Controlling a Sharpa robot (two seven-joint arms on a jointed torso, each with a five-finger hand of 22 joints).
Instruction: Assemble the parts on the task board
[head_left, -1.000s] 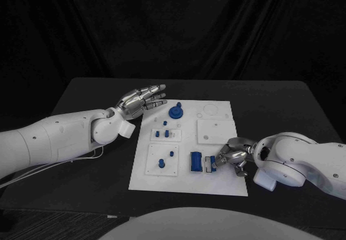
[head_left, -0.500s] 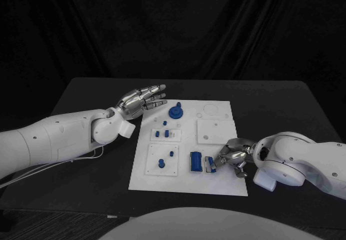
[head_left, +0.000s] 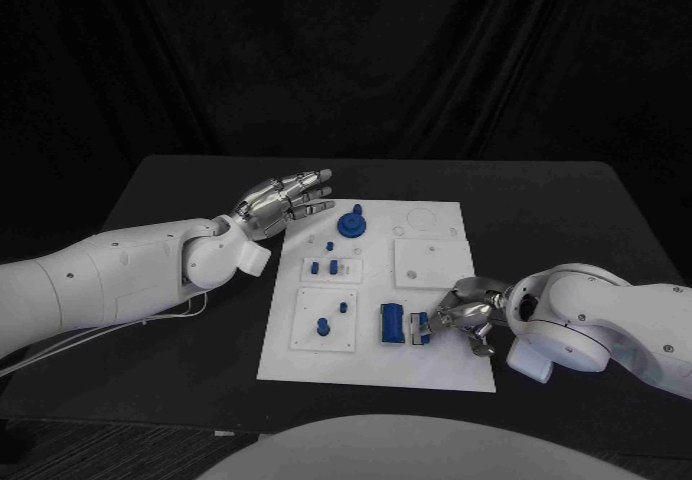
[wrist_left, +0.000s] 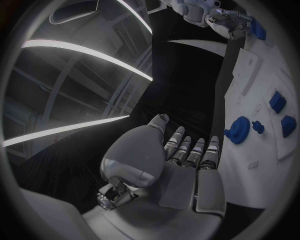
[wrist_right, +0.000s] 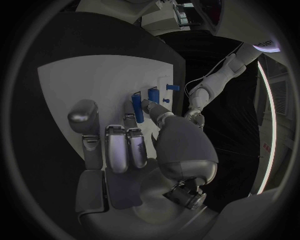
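The right hand (head_left: 469, 318) is seen pinching a small blue part (head_left: 421, 328) at the task board's (head_left: 378, 360) near right, shifted slightly nearer its seat beside the long blue part (head_left: 391, 323); insertion appears imminent. The left hand (head_left: 284, 202) hovers spread.

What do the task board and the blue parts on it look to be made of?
The task board looks like matte white plastic or painted sheet: flat, even, without glare. The blue parts look like moulded or printed plastic: uniform saturated colour and soft edges. Neither can be confirmed from the pictures alone.

Black table (head_left: 173, 190); dark drapes (head_left: 361, 70) behind it
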